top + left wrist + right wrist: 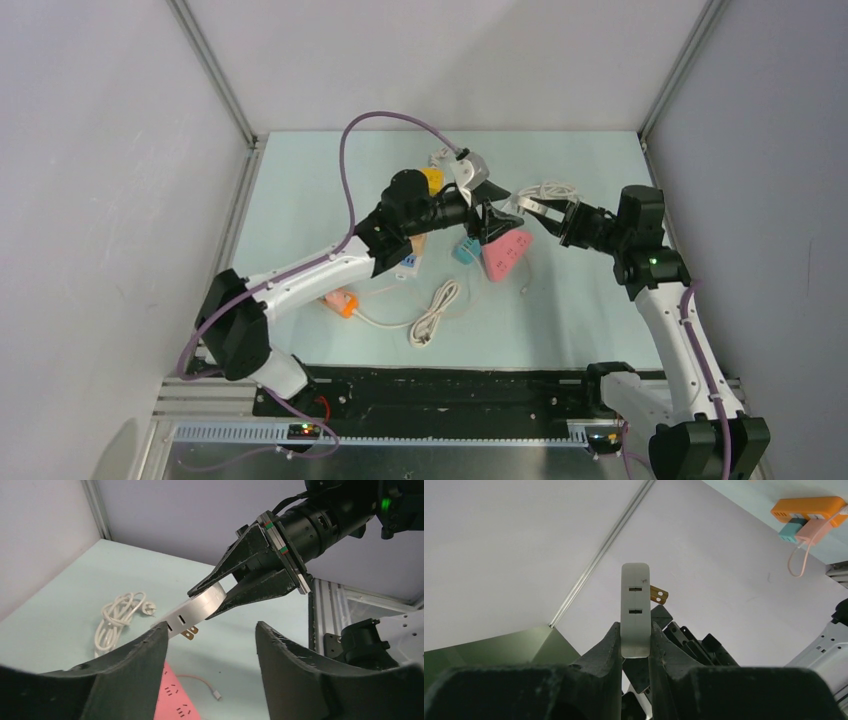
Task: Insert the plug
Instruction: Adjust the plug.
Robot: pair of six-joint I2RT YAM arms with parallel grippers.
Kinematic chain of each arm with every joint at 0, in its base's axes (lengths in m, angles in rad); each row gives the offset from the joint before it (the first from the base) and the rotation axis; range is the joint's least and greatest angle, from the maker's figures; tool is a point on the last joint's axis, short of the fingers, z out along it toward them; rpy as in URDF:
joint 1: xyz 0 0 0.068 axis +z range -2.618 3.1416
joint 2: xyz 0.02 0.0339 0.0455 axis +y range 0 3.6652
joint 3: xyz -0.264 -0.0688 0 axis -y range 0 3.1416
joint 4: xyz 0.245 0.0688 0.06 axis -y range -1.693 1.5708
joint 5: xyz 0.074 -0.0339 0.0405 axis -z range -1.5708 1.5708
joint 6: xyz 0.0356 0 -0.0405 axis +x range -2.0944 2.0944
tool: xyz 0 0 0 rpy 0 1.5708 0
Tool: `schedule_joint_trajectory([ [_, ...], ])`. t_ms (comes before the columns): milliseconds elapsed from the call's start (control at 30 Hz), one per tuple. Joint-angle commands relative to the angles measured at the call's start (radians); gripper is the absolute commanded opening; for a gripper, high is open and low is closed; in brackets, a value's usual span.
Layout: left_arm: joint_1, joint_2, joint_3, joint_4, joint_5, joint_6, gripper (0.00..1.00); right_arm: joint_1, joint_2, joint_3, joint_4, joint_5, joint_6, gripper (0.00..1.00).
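Two black-and-white arms are reaching in over the pale green table [600,300], the left arm [330,265] stretching far out from its base and the right arm [680,320] bending in from the other side, so that their hands are meeting in the air above the middle of the table. A pink power strip [505,255] is lying flat on the table right below that meeting point, with a small teal block [466,250] just beside it. An orange power strip [342,302] is sitting well apart near the left arm's elbow. A coiled white cable [435,315] is lying between the two strips, nearer the front edge. The left gripper [211,630] is standing wide open with nothing between its fingers, and it is facing the other hand. The right gripper [635,640] is clamping tightly on the lower part of the plug [635,610], a flat white block with two small slots showing on its narrow edge. The plug is hanging in the air above the pink strip, tilted, with its free end coming just beside one finger of the open left hand. Whether it is touching that finger I cannot tell. Brass prongs [189,632] are sticking out of the plug's underside near that free end, pointing down toward the table.
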Motion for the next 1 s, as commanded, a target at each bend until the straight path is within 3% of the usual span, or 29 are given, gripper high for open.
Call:
schedule_joint_trajectory([
  [0,0.002,0.009,0.011,0.035,0.026,-0.050,0.65,0.002,-0.024,0.026,-0.006,-0.015,0.162,0.00],
  [267,0.000,0.064,0.021,0.035,-0.026,-0.059,0.60,0.009,-0.030,0.026,0.025,-0.016,0.170,0.00],
  [600,-0.001,0.120,0.053,0.030,-0.111,-0.090,0.64,0.017,-0.029,0.026,0.046,-0.012,0.173,0.00],
  [967,0.001,0.128,0.086,0.030,-0.077,-0.159,0.68,0.021,-0.024,0.024,0.056,-0.005,0.161,0.00],
])
